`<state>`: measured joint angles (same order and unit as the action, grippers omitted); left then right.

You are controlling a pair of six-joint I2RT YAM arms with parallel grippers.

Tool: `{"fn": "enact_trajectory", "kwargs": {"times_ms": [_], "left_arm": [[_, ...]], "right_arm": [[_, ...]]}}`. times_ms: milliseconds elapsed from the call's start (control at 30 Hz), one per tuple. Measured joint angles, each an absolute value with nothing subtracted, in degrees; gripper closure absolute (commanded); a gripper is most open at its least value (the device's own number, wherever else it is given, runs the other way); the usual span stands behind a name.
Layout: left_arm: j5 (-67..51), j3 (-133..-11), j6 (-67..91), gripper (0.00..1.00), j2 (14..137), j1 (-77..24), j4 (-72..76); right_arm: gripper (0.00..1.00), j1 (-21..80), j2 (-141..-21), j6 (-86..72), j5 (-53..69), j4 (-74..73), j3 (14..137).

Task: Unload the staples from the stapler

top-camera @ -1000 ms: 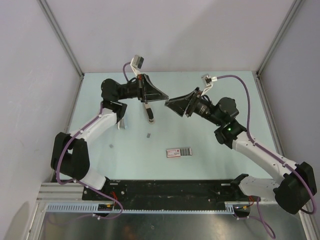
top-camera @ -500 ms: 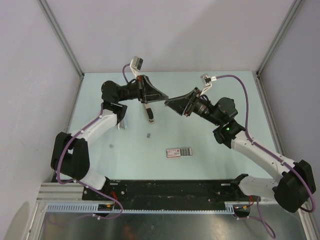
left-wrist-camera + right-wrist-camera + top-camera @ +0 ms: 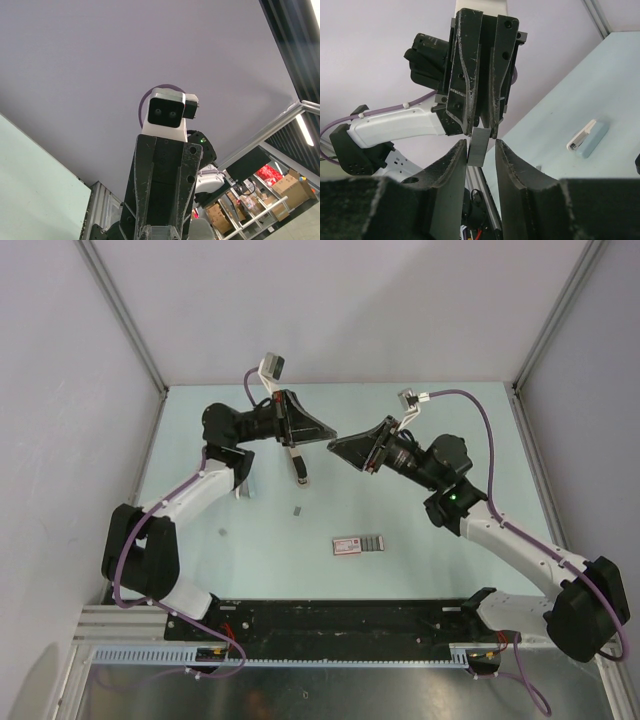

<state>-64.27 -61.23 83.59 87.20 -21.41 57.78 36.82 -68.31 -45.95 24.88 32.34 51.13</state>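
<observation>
In the right wrist view my left gripper (image 3: pixel 481 131) is shut on a short grey ribbed strip of staples (image 3: pixel 479 147), held in the air. My right gripper (image 3: pixel 481 150) is open, with its fingers on either side of the strip's free end. In the top view the two grippers meet tip to tip, left (image 3: pixel 328 437) and right (image 3: pixel 336 446), above the far middle of the table. The stapler (image 3: pixel 299 468), dark with a silvery part, lies on the table below them. In the left wrist view the strip (image 3: pixel 161 233) shows at the bottom edge, facing the right gripper's fingers (image 3: pixel 145 190).
A red-and-white box (image 3: pixel 347 545) lies on the near middle of the table, with grey strips (image 3: pixel 373 541) beside it. Loose small grey pieces lie below the stapler (image 3: pixel 297 509) and at the left (image 3: pixel 221 532). A pale blue and white block (image 3: pixel 245 480) lies by the left arm, also in the right wrist view (image 3: pixel 590 137).
My right gripper has edged slightly left and away, closer to the left gripper's tips. The left arm and the things on the table have not moved.
</observation>
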Motion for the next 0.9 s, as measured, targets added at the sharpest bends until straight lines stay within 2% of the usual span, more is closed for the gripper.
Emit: {"fn": "enact_trajectory", "kwargs": {"times_ms": [100,133,267,333,600,900], "left_arm": [[-64.2,-61.2,83.6,0.99,87.2,-21.4,57.8],[-64.2,-61.2,83.6,0.95,87.2,-21.4,57.8],[-64.2,-60.9,83.1,0.63,87.2,-21.4,57.9],[-64.2,-60.6,82.7,0.53,87.2,-21.3,58.0],[-64.7,-57.8,75.1,0.49,85.8,-17.9,51.8],[-59.5,-57.9,49.7,0.5,80.5,-16.1,22.7]], "right_arm": [[0.71,37.0,-68.3,-46.0,24.9,32.3,51.1],[0.71,37.0,-68.3,-45.9,24.8,32.3,51.1],[0.73,37.0,-68.1,-45.6,24.5,31.8,51.1],[0.74,37.1,-67.7,-44.8,23.8,30.3,51.2],[0.77,37.1,-64.3,-39.7,18.0,14.8,51.2],[0.79,37.9,-64.4,-36.4,13.9,-1.7,51.2]]}}
